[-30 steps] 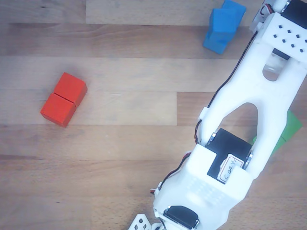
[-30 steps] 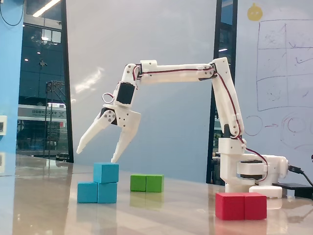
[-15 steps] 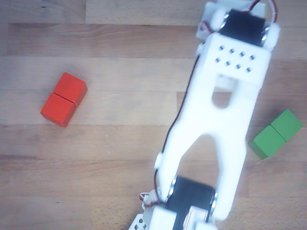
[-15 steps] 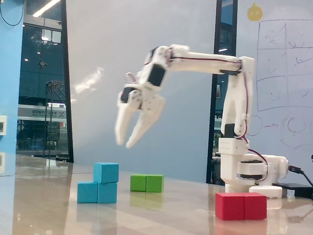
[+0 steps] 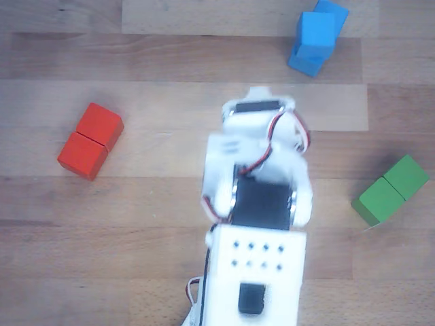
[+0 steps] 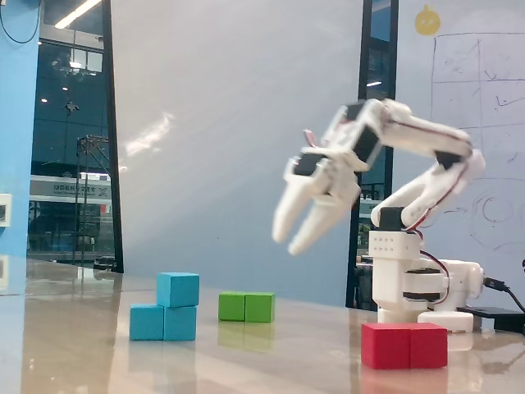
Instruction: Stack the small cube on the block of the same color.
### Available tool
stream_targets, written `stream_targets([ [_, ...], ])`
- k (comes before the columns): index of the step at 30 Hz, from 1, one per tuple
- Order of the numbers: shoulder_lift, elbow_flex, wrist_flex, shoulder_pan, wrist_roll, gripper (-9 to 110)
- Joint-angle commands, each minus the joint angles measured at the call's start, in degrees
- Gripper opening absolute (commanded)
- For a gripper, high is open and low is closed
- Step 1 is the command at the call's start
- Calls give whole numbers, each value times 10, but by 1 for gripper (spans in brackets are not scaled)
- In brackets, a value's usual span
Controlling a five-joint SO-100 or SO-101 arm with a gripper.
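Observation:
The small cube (image 6: 178, 289) is bright blue and rests on top of the right half of the blue block (image 6: 163, 322) in the fixed view. From above, the small cube (image 5: 316, 28) sits on the block (image 5: 306, 61) at the top right. My gripper (image 6: 288, 244) hangs in the air well to the right of and above the stack, pointing down-left. Its blurred fingers stand a little apart and hold nothing. In the other view the arm (image 5: 255, 224) fills the middle and hides the fingertips.
A green oblong block (image 6: 246, 307) lies behind and right of the blue stack, shown from above as the green block (image 5: 393, 190) at the right. A red oblong block (image 6: 404, 345) lies near the arm's base (image 6: 410, 287), and from above the red block (image 5: 90, 140) is at the left.
The arm has folded back toward its base, carrying the gripper up and away from the blue stack. The fingers have narrowed from wide open. The small cube stays on the block.

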Motion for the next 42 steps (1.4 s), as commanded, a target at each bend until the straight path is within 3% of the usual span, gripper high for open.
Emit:
stream_targets([
  [1,169,103,-19,-33,4,10],
  [8,345,219,-14,-48,4,10],
  [17,439,321,-14,-44,4,10],
  [42,444,316,2,-49,4,11],
])
